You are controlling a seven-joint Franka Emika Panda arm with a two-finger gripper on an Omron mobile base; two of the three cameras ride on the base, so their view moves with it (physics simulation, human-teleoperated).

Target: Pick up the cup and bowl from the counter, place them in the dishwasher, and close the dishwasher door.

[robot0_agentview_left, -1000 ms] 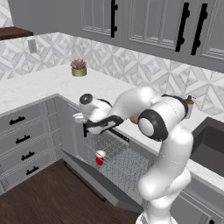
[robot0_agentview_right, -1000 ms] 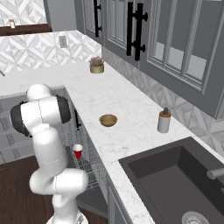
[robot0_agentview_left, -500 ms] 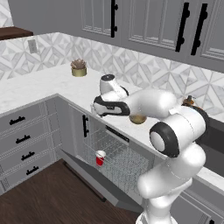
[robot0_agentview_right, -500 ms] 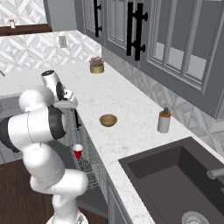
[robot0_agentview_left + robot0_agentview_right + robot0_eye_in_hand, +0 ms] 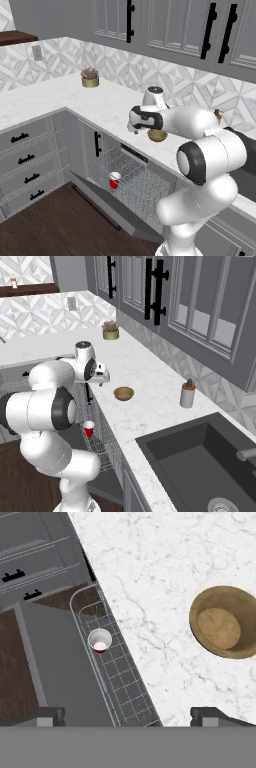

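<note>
The red cup [image 5: 114,180] [image 5: 89,429] stands upright in the dishwasher's wire rack [image 5: 135,175], seen from above as a white-rimmed circle, the cup [image 5: 100,640]. The tan bowl [image 5: 157,135] [image 5: 123,393] [image 5: 225,622] sits empty on the white marble counter [image 5: 50,97] [image 5: 165,572]. My gripper [image 5: 131,128] [image 5: 103,379] [image 5: 127,716] hangs open over the counter's front edge, a short way from the bowl, holding nothing. The dishwasher door [image 5: 95,197] is dropped open.
A potted plant [image 5: 90,78] [image 5: 110,331] stands at the back of the counter. The grey soap dispenser [image 5: 187,394] is beyond the bowl, beside the dark sink [image 5: 200,466]. Grey drawers with black handles [image 5: 25,160] flank the open door.
My hand has risen from the dishwasher rack to above the counter edge, toward the bowl. The cup stays in the rack.
</note>
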